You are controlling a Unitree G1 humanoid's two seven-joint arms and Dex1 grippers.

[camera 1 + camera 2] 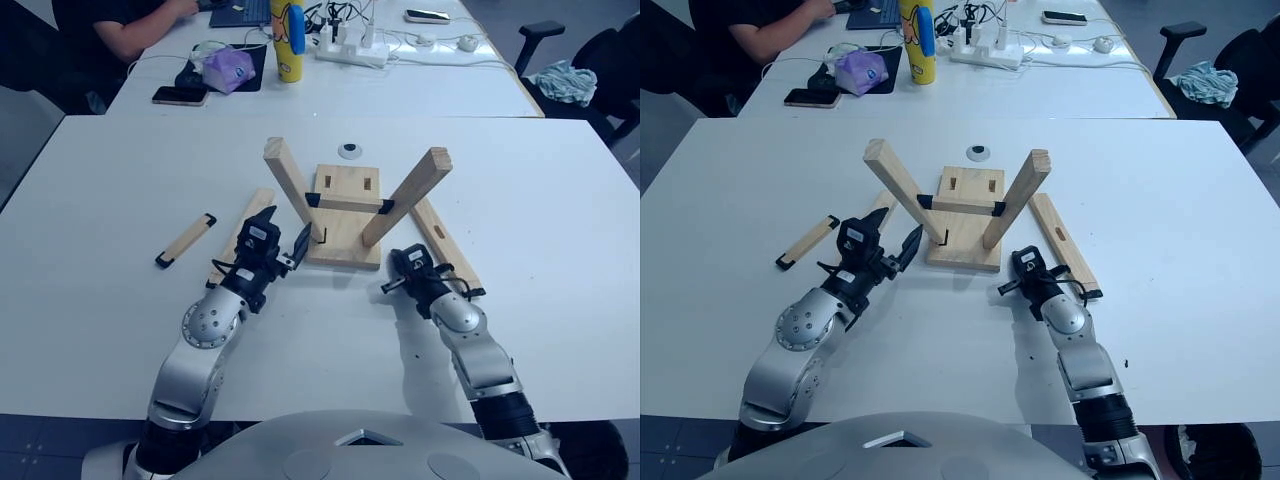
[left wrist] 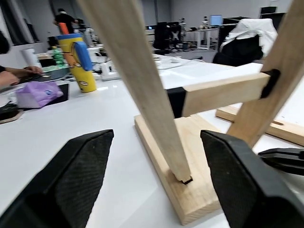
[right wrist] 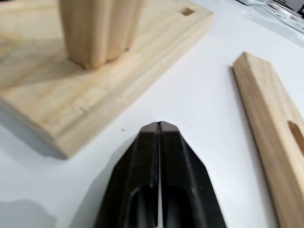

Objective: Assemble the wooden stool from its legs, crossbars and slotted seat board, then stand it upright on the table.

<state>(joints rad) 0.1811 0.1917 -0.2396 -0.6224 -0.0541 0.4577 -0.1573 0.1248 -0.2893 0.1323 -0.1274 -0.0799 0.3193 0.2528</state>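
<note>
Currently the slotted seat board lies flat near the centre of the white worktop, with its slotted face upward. Two legs stand in the slots at its near edge. The left leg leans outward to the left, and the right leg leans outward to the right. A crossbar with black end fittings bridges the two legs above the board. Two empty slots are visible near the far edge of the board. A loose leg lies flat on the worktop just beside the right edge of the board, with a slot cut in its upper face. A second loose leg lies flat beside the left edge of the board, and the left arm partly covers it. A short crossbar with black ends lies well apart to the left. A small round disc rests just behind the board. The left hand is raised above the worktop by the near left corner of the board. Its fingers are open just short of the left leg and do not touch it. The right hand rests low over the worktop, near the near right corner of the board and beside the loose leg. Its fingers are pressed together with nothing between them.
</note>
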